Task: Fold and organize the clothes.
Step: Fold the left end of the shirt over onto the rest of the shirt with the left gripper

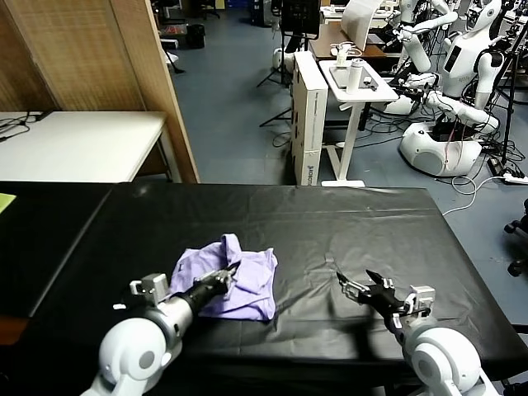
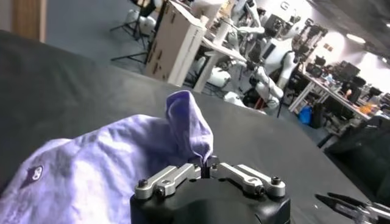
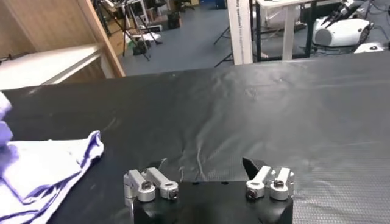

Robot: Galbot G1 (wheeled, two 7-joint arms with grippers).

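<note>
We see the left arm reaching forward and low over the black, matte, finely wrinkled bench (image 1: 330, 223), its white rounded wrist housing nearest the camera and its dark forearm angled toward the light lavender short-sleeved T-shirt of thin wrinkled fabric (image 1: 239, 276). The left pincer (image 1: 229, 271) sits over the middle of the shirt; in the left wrist view its fingers (image 2: 196, 162) are drawn together on a fold of cloth, which stands up from the garment as a soft peak just beyond the fingertips.

The T-shirt lies fairly flat in a rough rectangle on the bench, left of the bench's centre, with rounded folds and a loose hem toward the right arm. A small dark printed figure (image 2: 31, 176) shows on the fabric at the edge of the left wrist view.

The right arm rests low over the bench, well apart from the shirt on its right side, with the same white housing and dark linkage. The right pincer (image 1: 356, 285) stands with its two black pointed fingers spread and nothing between them; the right wrist view shows only bare bench between its fingertips (image 3: 250, 165), with silver hinge links at their bases.

Beyond the shirt, a white desk (image 1: 82, 144) and white humanoid robots (image 1: 462, 74) stand on the blue-grey floor.
</note>
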